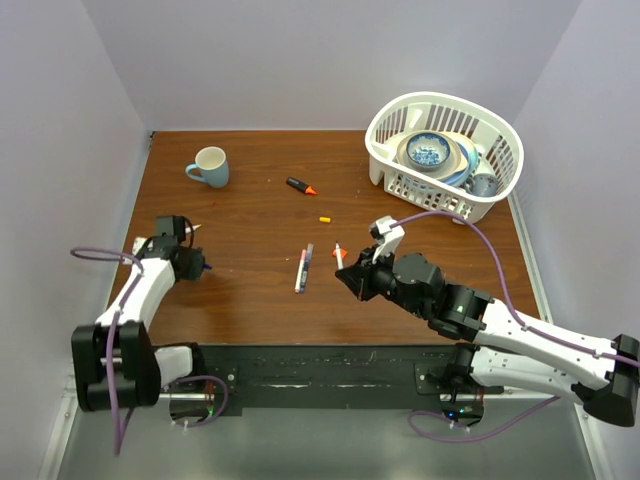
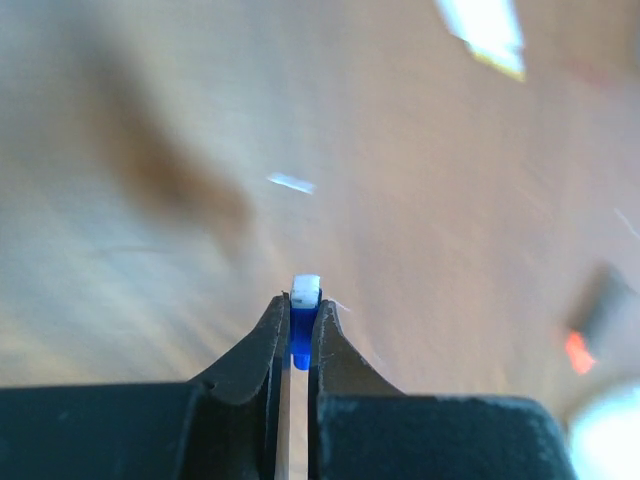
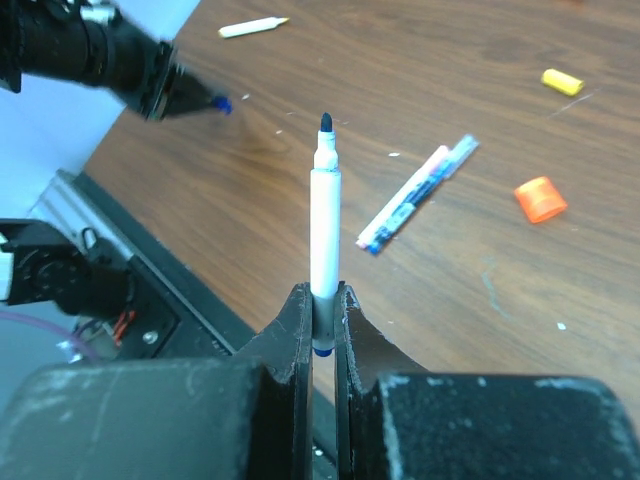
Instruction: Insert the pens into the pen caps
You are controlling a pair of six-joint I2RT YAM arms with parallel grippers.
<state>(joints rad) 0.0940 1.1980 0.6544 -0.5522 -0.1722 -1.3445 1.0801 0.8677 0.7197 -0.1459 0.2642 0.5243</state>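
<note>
The two pens lying side by side look capped already, as far as can be judged. The left gripper [image 2: 300, 305] is clamped on a small blue cap [image 2: 303, 335], pinched right at the fingertips with a whitish end poking out past them. The right gripper [image 3: 322, 305] is closed around the tail end of a white pen [image 3: 324, 220], which sticks straight out beyond the fingers, dark tip leading.

The two hands are held well apart, with the cap off ahead and to the left of the pen tip, so the actual insertion is yet to be done.

Left lying on the table [image 1: 250, 220]:
- an orange cap [image 3: 540, 198], ahead and to the right of the right gripper
- a yellow cap [image 3: 562, 82], farther out the same way
- a pair of pens [image 3: 418, 192], side by side between the held pen and the left gripper
- another loose pen [image 3: 253, 27], far ahead beyond the left gripper

Fair warning: the left wrist view is badly smeared, so which way the cap's open end faces can't be told. The black marker [image 1: 300, 186] farther out is too small for it to be told whether it's capped.
</note>
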